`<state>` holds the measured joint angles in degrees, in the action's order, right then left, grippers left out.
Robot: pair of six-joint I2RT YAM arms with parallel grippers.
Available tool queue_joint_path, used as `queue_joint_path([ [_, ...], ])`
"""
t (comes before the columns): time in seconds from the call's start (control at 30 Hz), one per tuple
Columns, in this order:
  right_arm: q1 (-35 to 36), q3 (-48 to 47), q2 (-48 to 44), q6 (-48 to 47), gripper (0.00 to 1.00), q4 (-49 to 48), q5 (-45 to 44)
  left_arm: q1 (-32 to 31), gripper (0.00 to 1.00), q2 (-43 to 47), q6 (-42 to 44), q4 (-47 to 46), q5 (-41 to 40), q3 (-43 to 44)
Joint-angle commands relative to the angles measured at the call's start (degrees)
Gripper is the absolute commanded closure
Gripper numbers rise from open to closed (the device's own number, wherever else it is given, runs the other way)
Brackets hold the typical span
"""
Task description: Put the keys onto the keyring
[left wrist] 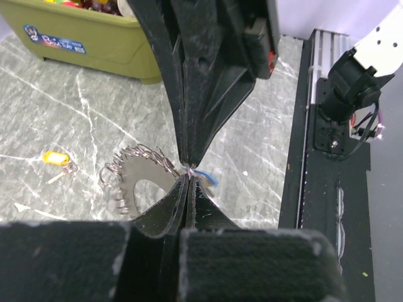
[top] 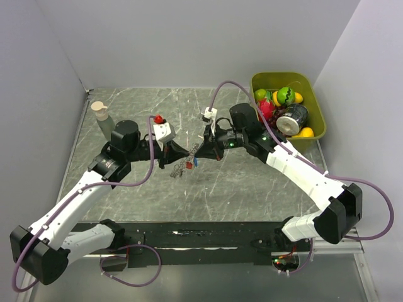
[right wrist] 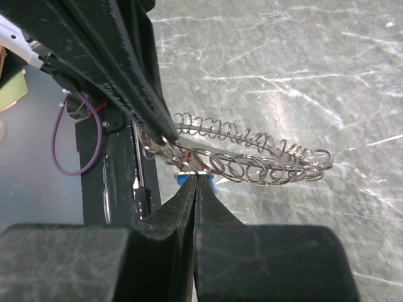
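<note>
Grey marbled table (top: 252, 189), plain pale walls (top: 189, 38)

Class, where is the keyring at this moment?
Top view: the keyring is mid-table, just left of centre, gripped by the left gripper; the right gripper holds a blue key at its edge.

A wide, thin, silvery metal keyring (left wrist: 129, 182) fringed with small wire loops sits tilted just left of mid-scene, with a small red tag (top: 189, 165) at its right edge. A tiny blue-headed key (left wrist: 206, 177) is just beside that edge. A yellow-headed key (left wrist: 55, 158) lies flat on the far side, apart.
</note>
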<state>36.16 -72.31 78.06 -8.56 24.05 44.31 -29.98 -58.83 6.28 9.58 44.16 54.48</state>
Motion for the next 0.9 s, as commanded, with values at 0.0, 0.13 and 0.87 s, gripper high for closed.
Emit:
queue_joint_path([
  [0.0,-0.6,1.1,-1.9,0.0,1.00,-1.9,-0.2,-0.3,0.99,2.9,-3.6,-11.2,3.9,-0.9],
  [0.13,-0.7,2.0,-3.9,0.1,0.99,-3.2,-0.2,-0.3,0.99,2.5,-4.5,-12.8,4.8,-1.2],
  [0.87,-1.8,4.4,-13.1,1.5,0.24,-11.1,1.0,-0.3,0.99,1.2,-5.0,-14.1,9.8,-0.7],
])
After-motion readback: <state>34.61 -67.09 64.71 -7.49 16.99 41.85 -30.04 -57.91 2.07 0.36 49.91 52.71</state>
